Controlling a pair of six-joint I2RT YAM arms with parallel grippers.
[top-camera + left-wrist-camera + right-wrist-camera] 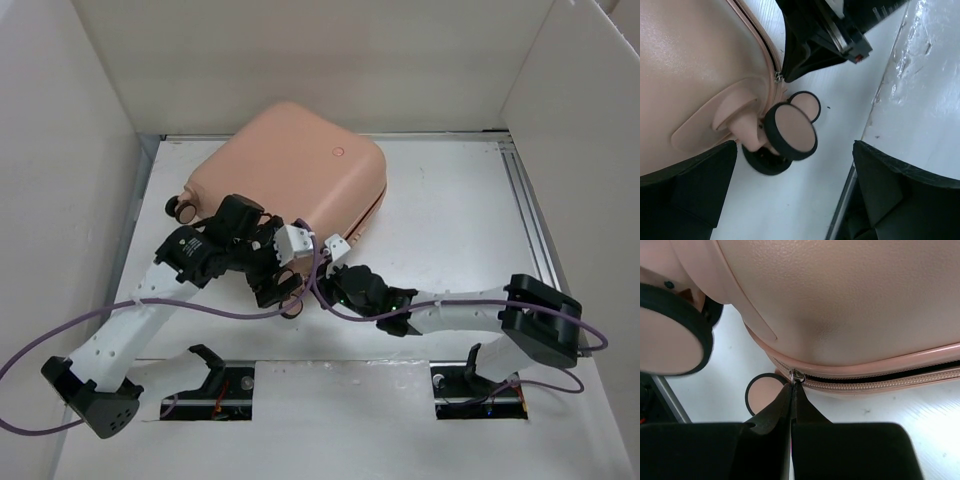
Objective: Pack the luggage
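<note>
1. Lying flat in the upper middle of the top view, the luggage [290,165] rests shell-up on the white table [460,230], with one wheel [183,208] sticking out at its left corner. Both arms reach in from the bottom of the frame to the case's near edge. The left gripper [280,290] sits at the lower left corner of the case, and the right gripper [330,255] is just to the right of it, against the seam. Purple cables [40,350] loop away from both arms.

2. In the left wrist view, the peach shell fills the upper left of the frame. A double caster [790,132] with black rims and pink faces juts out from the shell at centre. The left fingers [690,185] stand spread wide at the bottom corners, with the caster between them and touching neither. The black body of the right gripper shows at the top, by the zipper line.

3. In the right wrist view, the shell covers the top of the frame. The right fingers [785,410] are pressed together at centre, pinching the small metal zipper pull [797,375]. Right of the pull, the zipper [880,380] shows a thin dark gap. Two wheels show at the left.
</note>
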